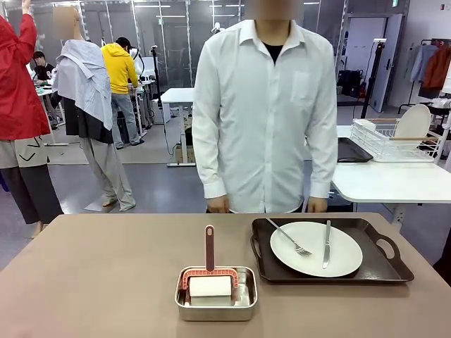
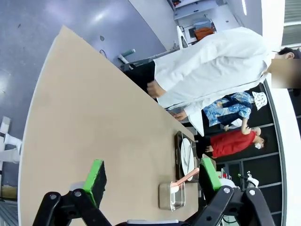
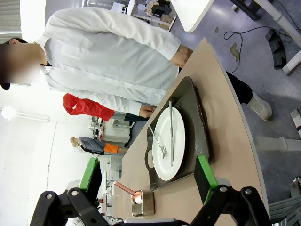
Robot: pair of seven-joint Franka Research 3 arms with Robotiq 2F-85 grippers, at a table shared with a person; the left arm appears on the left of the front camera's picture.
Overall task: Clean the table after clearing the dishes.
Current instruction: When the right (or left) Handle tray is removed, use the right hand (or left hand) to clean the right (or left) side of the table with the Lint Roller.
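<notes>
Surface (image 1: 106, 274): tray (image 1: 370, 272) with plate (image 1: 316, 248) right of centre, long axis crosswise | my right fingers (image 3: 205, 173) nearer, spread wide, empty | my left fingers (image 2: 95, 175) likewise

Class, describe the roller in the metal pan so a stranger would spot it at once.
On the brown table, left of the dark tray, sits a steel pan. In it lies the roller: a white roll in a reddish frame with a long handle; nothing else there is red.
</notes>
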